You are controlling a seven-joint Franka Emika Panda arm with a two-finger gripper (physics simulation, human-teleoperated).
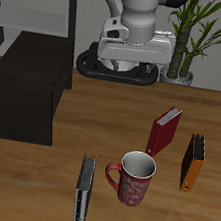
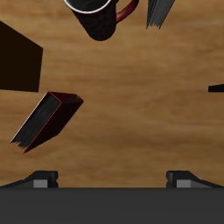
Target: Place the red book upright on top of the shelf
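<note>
The red book [image 1: 164, 131] stands upright on the wooden table, behind the mug and beside the orange book. In the wrist view it [image 2: 48, 121] shows its dark-red cover and dark page edges. The shelf [image 1: 24, 91] is a low black cabinet with a flat bare top at the table's side; one of its corners shows in the wrist view [image 2: 17, 57]. My gripper [image 2: 112, 180] is open and empty, with its fingertips [image 2: 42, 179] wide apart. It hangs high above the table near the robot's base [image 1: 128, 49], well back from the red book.
A red patterned mug [image 1: 132, 177] stands near the front edge. An orange book stands beside the red book. A thin dark grey book [image 1: 84, 189] stands next to the mug. A potted plant [image 1: 195, 35] is at the back.
</note>
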